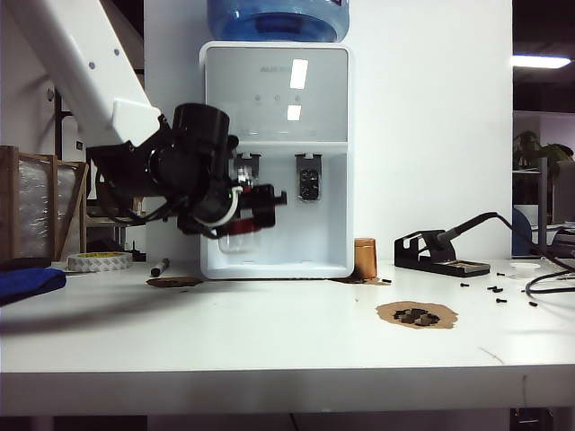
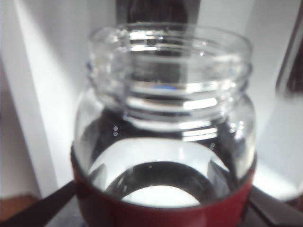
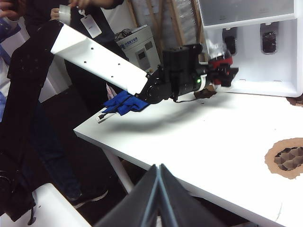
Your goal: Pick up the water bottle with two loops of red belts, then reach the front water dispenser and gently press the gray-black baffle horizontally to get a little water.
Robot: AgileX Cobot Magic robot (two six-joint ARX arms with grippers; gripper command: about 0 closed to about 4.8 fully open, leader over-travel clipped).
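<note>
My left gripper (image 1: 260,203) is shut on the water bottle (image 2: 165,118), a clear wide-mouthed jar with a red band (image 2: 165,213), and holds it off the table. Dark fingers (image 2: 42,213) show on either side of the band. The bottle (image 1: 237,237) hangs close in front of the white water dispenser (image 1: 278,90), at the left gray-black baffle (image 1: 247,165), which the gripper partly hides. Whether the bottle touches the baffle I cannot tell. The dark baffle (image 2: 151,12) shows just beyond the bottle's mouth. My right gripper (image 3: 159,166) is shut and empty, off the table's near edge.
The dispenser's right lever (image 1: 308,182) is free. A brown cylinder (image 1: 365,259) stands next to the dispenser. A soldering stand (image 1: 440,256), loose screws (image 1: 494,289) and a cardboard piece (image 1: 416,314) lie on the right. A tape roll (image 1: 100,261), a pen (image 1: 160,267) and a blue cloth (image 1: 27,283) lie on the left.
</note>
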